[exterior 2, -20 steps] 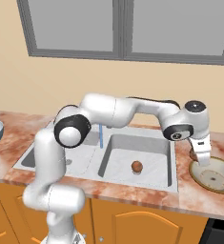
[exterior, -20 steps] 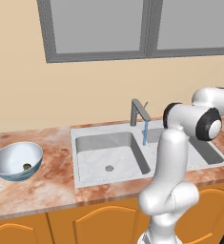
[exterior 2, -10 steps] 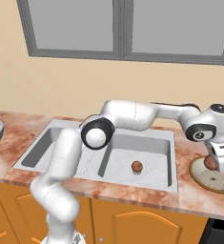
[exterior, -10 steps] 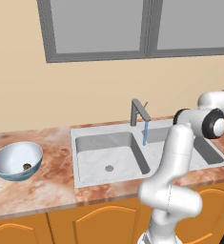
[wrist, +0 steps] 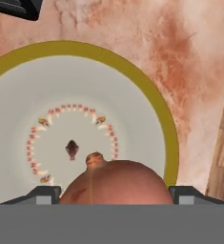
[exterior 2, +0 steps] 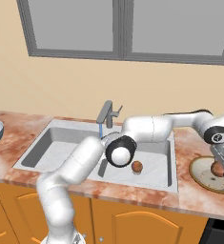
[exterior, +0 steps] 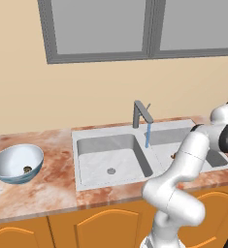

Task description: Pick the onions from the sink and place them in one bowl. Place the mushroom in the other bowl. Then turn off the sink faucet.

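We have our end effector hanging over the pale tan bowl on the desk to the right of the sink, and in the hand view an onion sits between the two finger tips, which stand wide and look clamped on it. The bowl's gold-rimmed, patterned floor lies directly beneath. The second onion rests in the right basin, near the middle. The mushroom already lies inside the blue-and-white bowl on the desk at the far left, and the faucet runs a thin blue stream. We judge the release to be the risky part: the onion is round and smooth, the tan bowl looks shallow, and a drop from too high or too near the rim could let it bounce or roll out across the desk. The arm is also stretched far to the right, so swinging back for the other onion could clip the faucet's post or spout.
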Robot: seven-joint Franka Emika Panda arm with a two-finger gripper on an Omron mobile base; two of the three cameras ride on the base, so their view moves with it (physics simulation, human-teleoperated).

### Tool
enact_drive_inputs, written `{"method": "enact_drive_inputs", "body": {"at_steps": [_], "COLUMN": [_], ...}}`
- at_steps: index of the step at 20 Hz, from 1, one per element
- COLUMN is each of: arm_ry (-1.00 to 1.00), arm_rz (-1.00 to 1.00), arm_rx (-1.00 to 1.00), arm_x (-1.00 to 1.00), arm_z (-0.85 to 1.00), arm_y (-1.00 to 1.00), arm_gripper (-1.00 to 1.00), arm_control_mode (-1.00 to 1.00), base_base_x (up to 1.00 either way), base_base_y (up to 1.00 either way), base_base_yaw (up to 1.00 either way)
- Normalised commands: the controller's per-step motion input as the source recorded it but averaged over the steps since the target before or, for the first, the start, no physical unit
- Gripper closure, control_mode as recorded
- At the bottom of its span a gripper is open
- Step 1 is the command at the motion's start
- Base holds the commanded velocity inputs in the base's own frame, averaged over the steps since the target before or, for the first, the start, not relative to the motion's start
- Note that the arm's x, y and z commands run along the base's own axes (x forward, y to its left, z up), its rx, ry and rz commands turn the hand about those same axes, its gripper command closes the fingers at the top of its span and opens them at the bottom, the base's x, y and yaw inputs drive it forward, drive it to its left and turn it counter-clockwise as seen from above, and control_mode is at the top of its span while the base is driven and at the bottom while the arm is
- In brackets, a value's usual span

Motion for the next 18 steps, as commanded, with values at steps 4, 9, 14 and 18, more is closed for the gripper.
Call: {"method": "enact_drive_inputs", "body": {"at_steps": [4,9,14,18], "arm_ry": [0.00,0.00,-0.08,-0.16], "arm_rz": [0.02,0.00,0.00,0.00], "arm_rx": [0.00,0.00,0.00,0.00], "arm_x": [0.14,0.11,0.08,0.03], "arm_z": [-0.60,-0.45,-0.27,-0.06], "arm_y": [0.00,0.00,0.00,0.00], "arm_gripper": [1.00,1.00,1.00,1.00], "arm_control_mode": [-1.00,-1.00,-1.00,-1.00], "base_base_x": [0.00,0.00,0.00,0.00], "base_base_y": [0.00,0.00,0.00,0.00], "base_base_yaw": [0.00,0.00,0.00,0.00]}}
